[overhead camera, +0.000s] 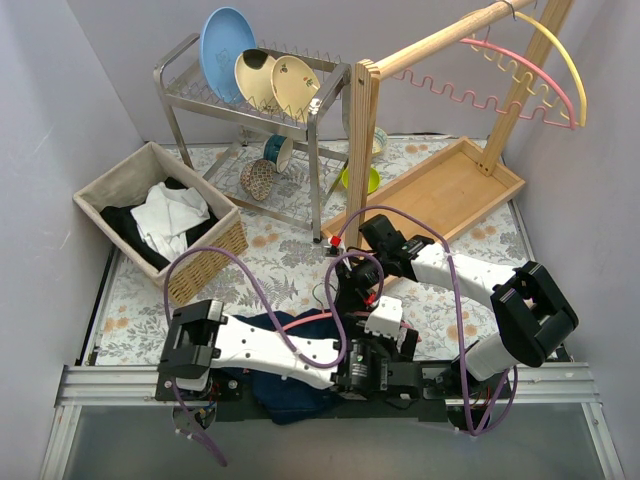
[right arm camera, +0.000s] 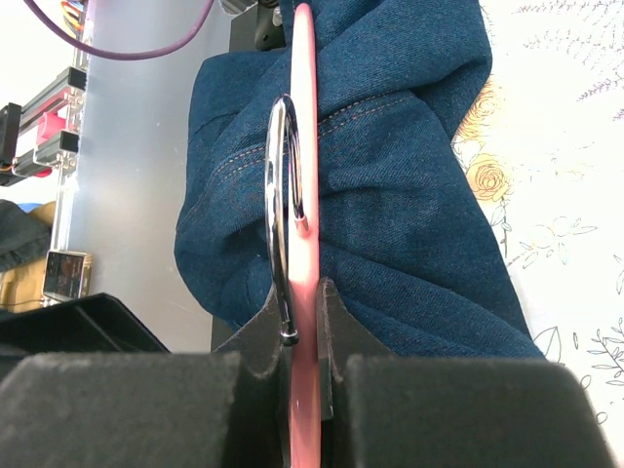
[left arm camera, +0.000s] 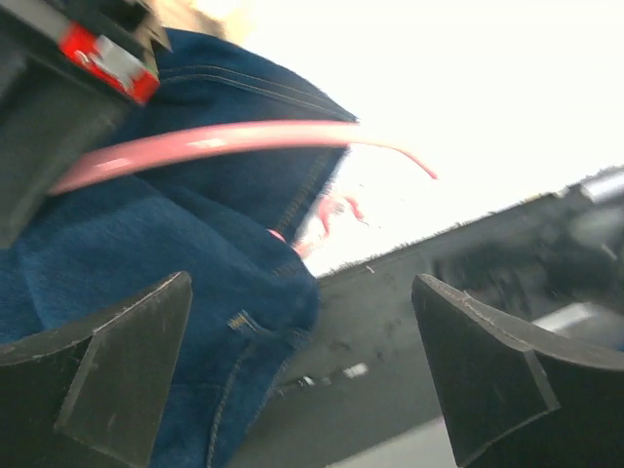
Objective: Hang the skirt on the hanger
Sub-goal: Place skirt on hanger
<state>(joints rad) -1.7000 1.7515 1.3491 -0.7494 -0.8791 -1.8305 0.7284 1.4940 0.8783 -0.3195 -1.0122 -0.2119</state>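
Floral-patterned counter (overhead camera: 270,250), near edge: the blue denim skirt (right arm camera: 390,195) lies crumpled, its seams pale-stitched. Right gripper (right arm camera: 302,302): jaws closed to a narrow slot, clamping the pink plastic hanger (right arm camera: 304,117) edge-on. The hanger's long axis runs straight away from the jaws across the skirt, with its chrome wire hook (right arm camera: 277,195) alongside. Left gripper (left arm camera: 302,331): jaws wide apart, holding nothing, one finger just beside the denim.

The top camera looks down from above the near edge over the whole floral-patterned table (overhead camera: 270,245). Both wrist cameras sit close, sharing the dark blue denim skirt (right arm camera: 390,195) and pink plastic hanger (right arm camera: 304,146).
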